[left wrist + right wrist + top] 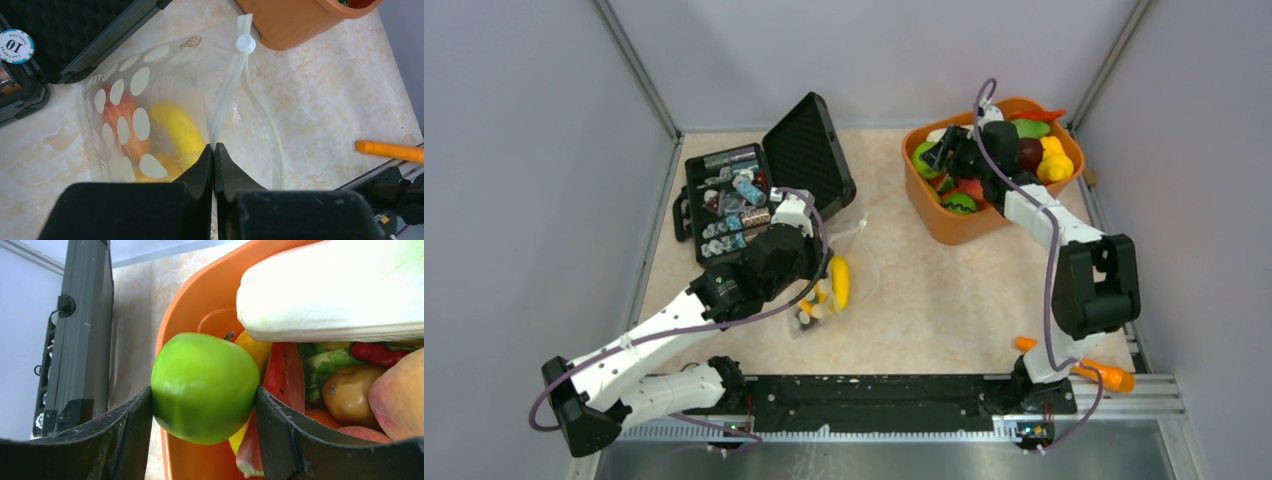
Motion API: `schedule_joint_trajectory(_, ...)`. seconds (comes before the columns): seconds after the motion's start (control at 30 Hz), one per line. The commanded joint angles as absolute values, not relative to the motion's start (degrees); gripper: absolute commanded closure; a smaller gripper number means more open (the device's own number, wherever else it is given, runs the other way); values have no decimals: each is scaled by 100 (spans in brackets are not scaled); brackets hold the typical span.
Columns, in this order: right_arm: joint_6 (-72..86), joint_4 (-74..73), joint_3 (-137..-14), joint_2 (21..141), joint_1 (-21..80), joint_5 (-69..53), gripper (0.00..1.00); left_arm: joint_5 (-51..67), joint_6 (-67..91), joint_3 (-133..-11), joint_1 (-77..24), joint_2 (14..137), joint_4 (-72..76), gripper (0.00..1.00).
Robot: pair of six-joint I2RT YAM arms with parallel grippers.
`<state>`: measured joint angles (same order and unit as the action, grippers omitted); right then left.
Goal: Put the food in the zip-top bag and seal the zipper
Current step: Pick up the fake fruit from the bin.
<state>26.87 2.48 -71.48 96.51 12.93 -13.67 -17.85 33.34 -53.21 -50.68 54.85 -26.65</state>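
The polka-dot zip-top bag (849, 262) lies on the table centre-left with a yellow banana (838, 282) and other food inside; in the left wrist view the bag (140, 107) shows the banana (175, 125) and a red-orange fruit (120, 117). My left gripper (816, 272) (214, 148) is shut on the zipper (227, 95) strip at the bag's mouth, which gapes open; the white slider (245, 43) sits at the far end. My right gripper (939, 155) (204, 390) is shut on a green apple (205, 387) at the left rim of the orange tub (954, 225).
The tub (200, 305) holds several more toy foods, including a long white vegetable (340, 290). An open black case (744, 195) stands left of the bag, close to it. An orange carrot (1079, 368) lies by the right arm's base, also in the left wrist view (390, 149).
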Motion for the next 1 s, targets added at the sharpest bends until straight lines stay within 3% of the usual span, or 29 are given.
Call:
schedule_joint_trajectory(0.0,2923,949,-6854,9095,1241,-1443,64,-1778,3393,-5343,-5071,5427,-2515,100)
schedule_joint_trajectory(0.73,2954,1489,-5501,7190,1188,-1690,70,-1806,3389,-5301,-5071,5474,-2455,100)
schedule_joint_trajectory(0.97,3061,1901,-5203,6837,1193,-3047,69,-1779,3360,-5344,-5071,5533,-2447,100)
